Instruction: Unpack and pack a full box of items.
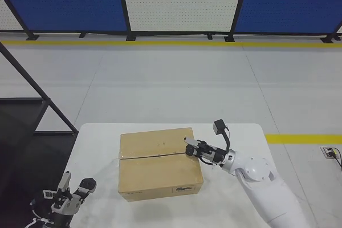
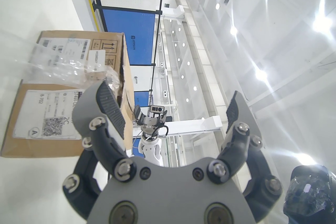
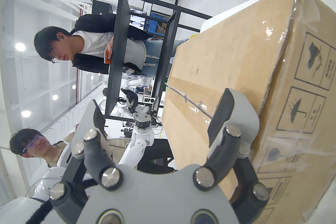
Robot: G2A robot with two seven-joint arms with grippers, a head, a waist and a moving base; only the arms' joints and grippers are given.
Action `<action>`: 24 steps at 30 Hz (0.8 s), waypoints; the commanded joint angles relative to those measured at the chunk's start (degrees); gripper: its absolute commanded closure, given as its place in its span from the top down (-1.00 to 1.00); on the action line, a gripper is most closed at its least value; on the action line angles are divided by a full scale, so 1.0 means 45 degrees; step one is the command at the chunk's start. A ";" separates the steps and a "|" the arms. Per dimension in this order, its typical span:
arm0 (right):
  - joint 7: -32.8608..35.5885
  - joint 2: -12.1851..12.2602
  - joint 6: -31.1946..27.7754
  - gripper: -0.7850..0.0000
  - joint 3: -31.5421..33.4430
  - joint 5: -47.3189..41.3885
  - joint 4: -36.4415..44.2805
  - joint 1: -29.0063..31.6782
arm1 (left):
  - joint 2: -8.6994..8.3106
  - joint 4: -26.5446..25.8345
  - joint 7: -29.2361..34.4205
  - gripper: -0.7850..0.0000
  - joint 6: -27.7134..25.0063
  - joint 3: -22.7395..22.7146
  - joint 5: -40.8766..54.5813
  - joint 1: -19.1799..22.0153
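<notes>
A closed cardboard box point(image 1: 159, 164) with a taped top seam sits in the middle of the white counter point(image 1: 100, 142), mid-frame in the top view. The right hand point(image 1: 188, 146) is at the box's right edge beside the seam, fingers spread and holding nothing. The left hand point(image 1: 77, 183), also spread and empty, is in the lower left of the frame, apart from the box.

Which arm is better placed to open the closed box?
Right: the right end effector, open, is at the top seam of the cardboard box; the left end effector, open, is by the table edge, apart from it.
</notes>
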State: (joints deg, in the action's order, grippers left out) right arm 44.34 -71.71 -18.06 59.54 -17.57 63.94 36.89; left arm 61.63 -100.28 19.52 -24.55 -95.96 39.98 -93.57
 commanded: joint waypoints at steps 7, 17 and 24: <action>0.0000 0.0000 0.0000 1.00 0.0000 0.0000 0.0000 0.0000 | -0.0001 0.0003 0.0007 1.00 -0.0011 -0.0004 0.0005 0.0003; 0.0000 0.0000 0.0000 1.00 0.0000 0.0000 0.0000 0.0000 | 0.0285 0.0644 -0.1546 1.00 0.1917 0.1346 0.0271 0.0164; 0.0000 0.0000 0.0000 1.00 0.0000 0.0000 0.0000 0.0000 | 0.0448 0.0972 -0.3525 1.00 0.2555 0.1875 -0.1303 0.0843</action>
State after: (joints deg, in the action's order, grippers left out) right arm 44.34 -71.71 -18.06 59.54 -17.57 63.94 36.89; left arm 63.49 -96.15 5.50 -13.08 -88.15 35.53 -90.35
